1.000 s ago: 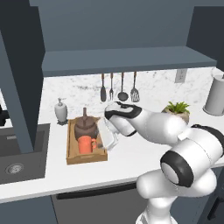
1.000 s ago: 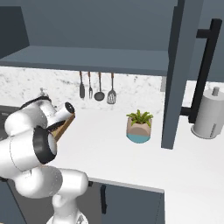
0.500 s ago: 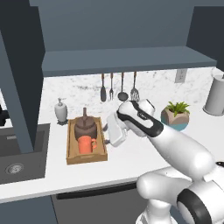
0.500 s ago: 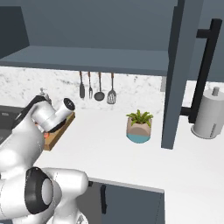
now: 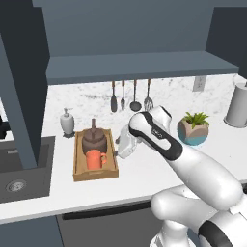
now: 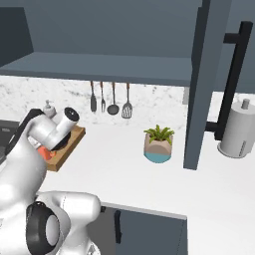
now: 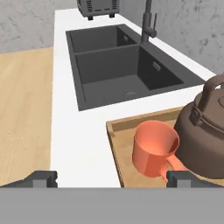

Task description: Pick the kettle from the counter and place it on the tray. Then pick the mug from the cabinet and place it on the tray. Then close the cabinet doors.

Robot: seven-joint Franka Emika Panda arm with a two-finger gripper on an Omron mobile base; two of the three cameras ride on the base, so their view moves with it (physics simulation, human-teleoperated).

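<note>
1. A wooden tray (image 5: 95,171) lies on the white counter (image 5: 144,173) just right of the sink (image 5: 19,169), its long axis running from the front edge toward the backsplash.
2. The brown kettle (image 5: 93,140) stands upright at the tray's back end; the orange mug (image 5: 95,159) stands upright just in front of it, handle pointing right.
3. The gripper (image 7: 111,178) hangs beside the tray's right rim, fingers spread wide, holding nothing.
4. The hand view adds the faucet (image 7: 148,22).
5. The right base view shows an open cabinet door (image 6: 201,84) and a potted plant (image 6: 159,144).
</note>
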